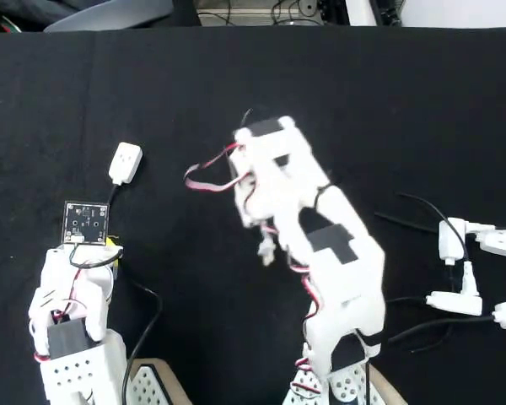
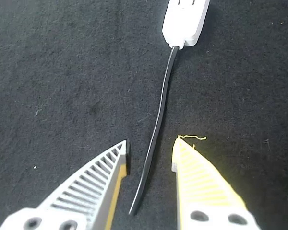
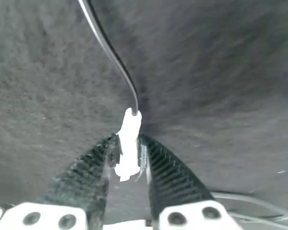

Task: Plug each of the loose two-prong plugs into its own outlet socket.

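Black cloth (image 1: 405,101) covers the whole table in the high view. A white outlet socket (image 1: 125,163) lies on it at the left. Its black cord (image 1: 114,192) runs down toward the left arm (image 1: 72,304), which sits low at the left side. The right arm (image 1: 329,253) is in the middle of the table, and a small white plug (image 1: 267,250) shows at its tip, well apart from the outlet socket. More white plug parts (image 1: 455,299) with dark cords lie in a bunch near the right edge.

Next comes the left wrist view. The left gripper (image 2: 150,152) is partly open and holds nothing. One finger is white (image 2: 103,179) and the other is yellow. The black cord (image 2: 161,105) lies on the cloth in the gap between them and touches neither one. It leads to the outlet socket (image 2: 185,21), which lies flat on the cloth farther off.

Last is the right wrist view. The right gripper (image 3: 128,146) is squeezed tight on the plug (image 3: 130,125), with a dark finger (image 3: 168,177) pressing on each side. A thin cord (image 3: 108,48) comes out of the plug's far end and bends away over the cloth.
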`<control>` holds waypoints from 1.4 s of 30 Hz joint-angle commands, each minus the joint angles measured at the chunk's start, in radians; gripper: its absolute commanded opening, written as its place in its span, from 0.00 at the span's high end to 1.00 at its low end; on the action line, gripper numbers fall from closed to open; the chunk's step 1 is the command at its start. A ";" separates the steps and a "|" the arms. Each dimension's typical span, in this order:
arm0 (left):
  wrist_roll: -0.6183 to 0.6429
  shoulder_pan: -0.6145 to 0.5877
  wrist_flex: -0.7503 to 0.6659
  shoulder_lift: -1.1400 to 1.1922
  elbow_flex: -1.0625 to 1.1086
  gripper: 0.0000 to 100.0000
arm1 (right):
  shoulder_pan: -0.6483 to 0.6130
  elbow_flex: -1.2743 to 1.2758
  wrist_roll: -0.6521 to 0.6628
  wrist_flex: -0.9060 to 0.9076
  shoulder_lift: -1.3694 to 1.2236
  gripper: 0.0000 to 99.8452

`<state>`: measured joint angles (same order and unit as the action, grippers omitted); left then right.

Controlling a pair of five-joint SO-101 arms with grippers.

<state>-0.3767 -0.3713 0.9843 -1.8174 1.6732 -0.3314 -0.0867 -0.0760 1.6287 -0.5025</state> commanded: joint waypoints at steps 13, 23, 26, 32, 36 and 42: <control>-0.009 -0.008 -0.015 -0.005 -0.001 0.84 | -0.095 -0.070 0.178 0.046 -0.001 0.99; -0.009 -0.008 -0.015 -0.005 -0.001 0.84 | -0.227 0.125 0.035 -0.026 -0.001 0.99; -0.009 -0.008 -0.015 -0.005 -0.001 0.84 | -0.242 0.136 -0.002 -0.026 -0.001 0.99; -0.009 -0.008 -0.015 -0.005 -0.001 0.84 | -0.270 0.136 -0.015 -0.025 -0.035 0.99; -0.009 -0.008 -0.015 -0.005 -0.001 0.84 | -0.270 0.130 -0.063 -0.020 -0.105 0.99; -0.009 -0.008 -0.015 -0.005 -0.001 0.84 | -0.258 0.127 -0.061 -0.018 -0.113 0.99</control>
<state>-0.3767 -0.3713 0.9843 -1.8174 1.6732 -0.5815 0.0315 -0.1250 1.6072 -0.6007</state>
